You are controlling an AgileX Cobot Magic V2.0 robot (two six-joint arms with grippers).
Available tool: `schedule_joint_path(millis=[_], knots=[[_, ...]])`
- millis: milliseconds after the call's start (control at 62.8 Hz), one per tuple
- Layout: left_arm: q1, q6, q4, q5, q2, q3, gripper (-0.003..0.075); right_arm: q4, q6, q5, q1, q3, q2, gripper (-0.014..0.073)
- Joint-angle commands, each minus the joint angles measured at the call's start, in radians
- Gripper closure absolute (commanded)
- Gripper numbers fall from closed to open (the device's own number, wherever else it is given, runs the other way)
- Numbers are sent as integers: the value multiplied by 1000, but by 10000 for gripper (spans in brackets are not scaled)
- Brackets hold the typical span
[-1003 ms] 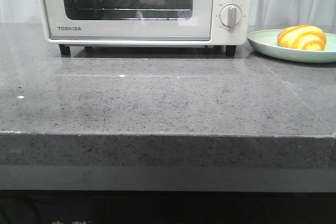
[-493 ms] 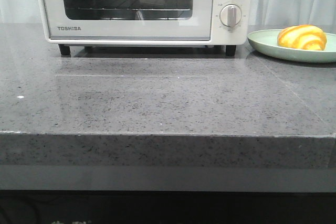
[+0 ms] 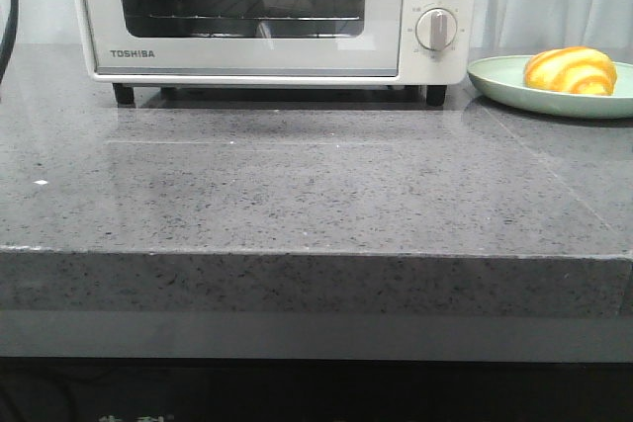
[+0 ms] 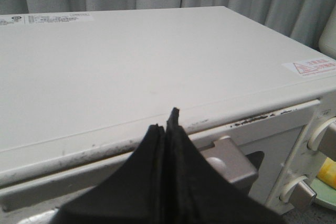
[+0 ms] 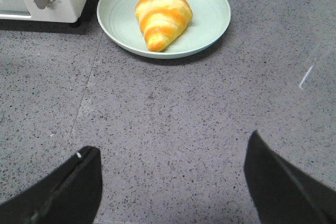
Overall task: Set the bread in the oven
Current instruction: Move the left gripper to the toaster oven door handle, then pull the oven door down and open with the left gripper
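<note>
The cream-white TOSHIBA oven (image 3: 267, 17) stands at the back of the grey counter with its glass door closed. The bread (image 3: 570, 70), golden yellow with orange stripes, lies on a pale green plate (image 3: 495, 81) to the oven's right. My left gripper (image 4: 169, 121) is shut and empty, above the front edge of the oven's top (image 4: 131, 72), just over the door handle (image 4: 231, 163). My right gripper (image 5: 173, 156) is open and empty above the counter, short of the plate (image 5: 210, 24) and the bread (image 5: 161, 13). Neither gripper shows in the front view.
The oven's knobs (image 3: 434, 29) are on its right side. A dark cable (image 3: 8, 7) hangs at the front view's upper left. Pale curtains hang behind the oven. The counter's front edge (image 3: 316, 256) runs across the front view.
A dark cable has come into the front view's upper left corner. The oven and the bread have not moved.
</note>
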Motion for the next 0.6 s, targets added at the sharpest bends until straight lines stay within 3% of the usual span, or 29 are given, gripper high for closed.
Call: schedule_joint_path(millis=[0, 589], knots=[[-18, 1, -6, 16, -25, -30, 738, -10, -12, -73, -8, -37, 8, 20], [-18, 1, -23, 460, -113, -30, 738, -10, -12, -73, -8, -37, 8, 20]])
